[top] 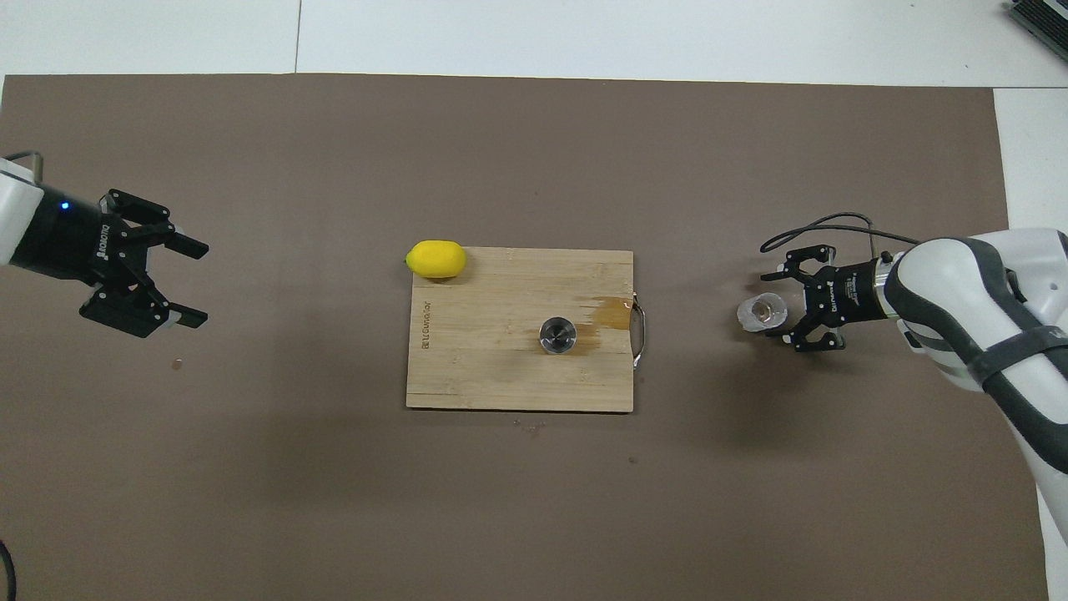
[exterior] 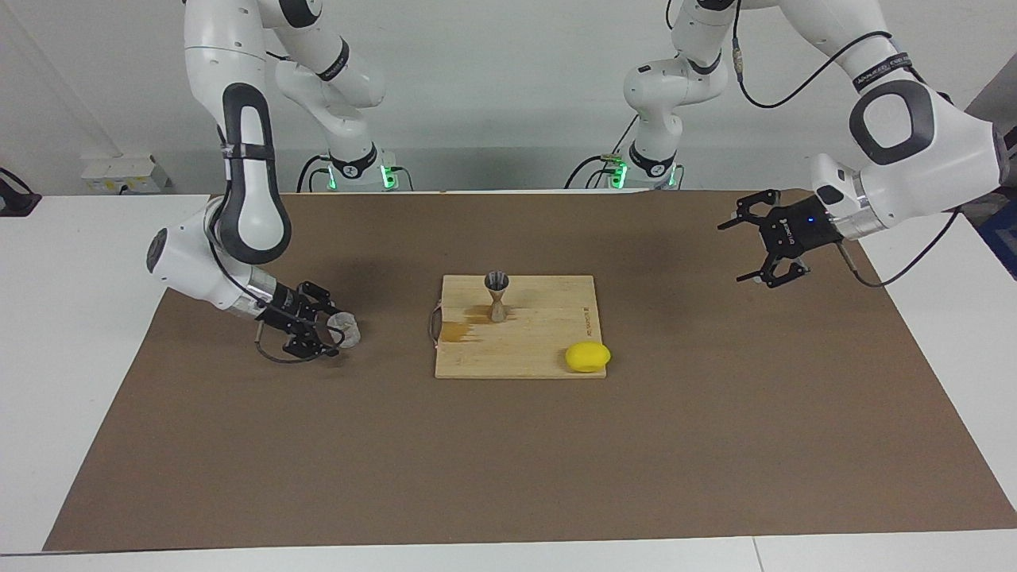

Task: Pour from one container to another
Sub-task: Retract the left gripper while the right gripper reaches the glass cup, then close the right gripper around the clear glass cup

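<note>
The clear glass cup (exterior: 346,328) stands on the brown mat toward the right arm's end of the table; it also shows in the overhead view (top: 762,311). My right gripper (exterior: 334,332) is low at the mat, open, with its fingertips on either side of the cup, apart from it (top: 772,306). The grey metal jigger (exterior: 497,295) stands upright on the wooden cutting board (exterior: 548,349), seen from above as a round rim (top: 557,335). My left gripper (exterior: 731,253) is open and empty, up in the air over the mat at the left arm's end (top: 200,282).
A yellow lemon (exterior: 588,357) lies at the board's corner farther from the robots (top: 435,259). A wet stain (top: 613,313) marks the board (top: 501,376) near its metal handle (top: 638,334). The brown mat (exterior: 508,461) covers the table.
</note>
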Action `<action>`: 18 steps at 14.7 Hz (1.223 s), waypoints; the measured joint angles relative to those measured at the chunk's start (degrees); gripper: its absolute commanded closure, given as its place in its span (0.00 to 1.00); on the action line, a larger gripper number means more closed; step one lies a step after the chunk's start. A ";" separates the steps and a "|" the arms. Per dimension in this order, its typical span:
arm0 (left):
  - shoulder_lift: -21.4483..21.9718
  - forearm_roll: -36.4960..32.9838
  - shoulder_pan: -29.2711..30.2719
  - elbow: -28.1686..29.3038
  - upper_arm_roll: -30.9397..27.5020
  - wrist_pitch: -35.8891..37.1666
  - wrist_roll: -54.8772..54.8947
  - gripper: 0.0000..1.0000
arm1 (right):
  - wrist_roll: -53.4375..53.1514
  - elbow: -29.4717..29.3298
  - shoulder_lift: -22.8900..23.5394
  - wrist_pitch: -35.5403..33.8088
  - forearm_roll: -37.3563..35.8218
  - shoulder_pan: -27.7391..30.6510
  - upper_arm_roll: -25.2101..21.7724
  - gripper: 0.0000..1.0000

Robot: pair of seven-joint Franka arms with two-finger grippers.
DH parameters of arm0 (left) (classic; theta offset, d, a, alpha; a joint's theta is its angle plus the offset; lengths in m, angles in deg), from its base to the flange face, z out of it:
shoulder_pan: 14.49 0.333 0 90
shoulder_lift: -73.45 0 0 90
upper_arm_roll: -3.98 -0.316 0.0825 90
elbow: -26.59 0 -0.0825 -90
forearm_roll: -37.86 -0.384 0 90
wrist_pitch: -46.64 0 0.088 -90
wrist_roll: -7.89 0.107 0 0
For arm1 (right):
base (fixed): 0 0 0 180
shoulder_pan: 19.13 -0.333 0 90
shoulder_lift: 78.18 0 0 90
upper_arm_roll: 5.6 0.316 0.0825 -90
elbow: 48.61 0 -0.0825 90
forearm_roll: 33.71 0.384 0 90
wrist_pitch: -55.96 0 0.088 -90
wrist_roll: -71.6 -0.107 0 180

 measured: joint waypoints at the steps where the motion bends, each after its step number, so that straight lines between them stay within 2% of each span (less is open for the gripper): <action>1: 0.95 -1.35 -0.23 -0.59 0.02 0.03 -4.33 0.00 | 0.03 0.08 0.00 0.00 0.53 0.00 0.00 0.37; 7: 9.41 -13.38 -3.16 -0.89 0.10 2.88 -23.70 0.00 | 0.45 0.69 -0.07 -0.01 5.82 0.03 -0.05 0.80; 12: 10.01 -19.55 -6.83 -0.89 0.29 7.26 -41.40 0.00 | 0.53 0.67 -1.97 -0.02 5.96 -1.49 0.13 0.82; 16: 9.95 -21.52 -6.67 -3.14 -0.59 9.05 -43.43 0.00 | -1.18 0.37 -4.79 -0.04 5.47 -7.78 0.14 0.86; 18: 9.94 -21.74 -5.87 -3.37 -1.17 9.05 -43.55 0.00 | -3.35 -0.80 -5.38 -0.01 2.87 -11.49 0.17 0.88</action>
